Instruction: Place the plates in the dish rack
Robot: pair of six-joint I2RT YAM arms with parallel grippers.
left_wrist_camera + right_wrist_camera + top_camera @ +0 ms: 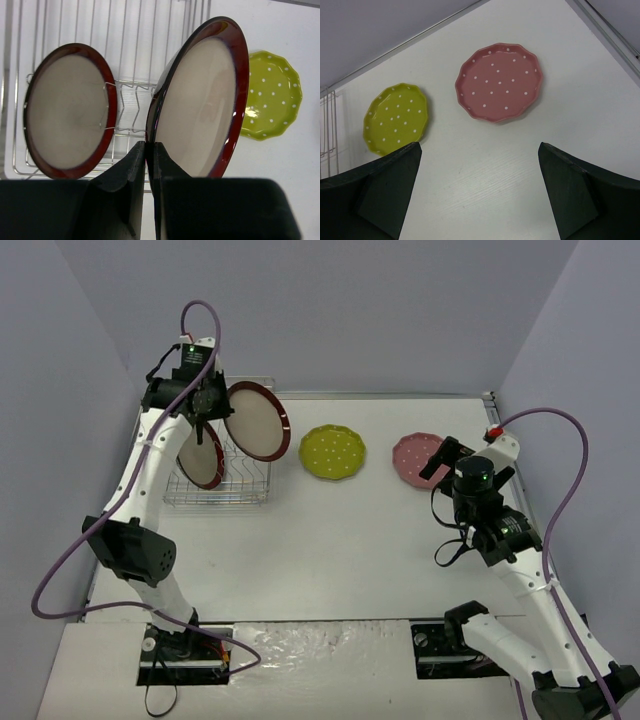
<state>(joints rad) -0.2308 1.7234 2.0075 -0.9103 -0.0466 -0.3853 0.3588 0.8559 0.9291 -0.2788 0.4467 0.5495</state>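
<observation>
Your left claw [149, 150] pinches the round red-rimmed plate [200, 100] on edge to slot into the silver wire rack [218, 498]. Right claw [480, 190] is spread.

- Top external: fixed, high, behind the arm bases. Looks down and forward over the whole table [330, 550]; bases at 6 o'clock, back wall at 12. Farthest, widest view.
- Left wrist: very near. Looks along the left gripper [149, 150], fingers at 6 o'clock, down onto the dish rack [127, 82]. The red-rimmed plate [200, 105] in its grip fills much of the frame.
- Right wrist: mid range, above the table, tilted toward the back wall. Right gripper [479, 147] fingers at 5 and 7 o'clock, pink plate [498, 82] toward 12.
- Overlap: yellow-green plate [332, 452] in all three views (3 o'clock left wrist, 9 o'clock right wrist). Rack edge at 9 o'clock in right wrist.
</observation>
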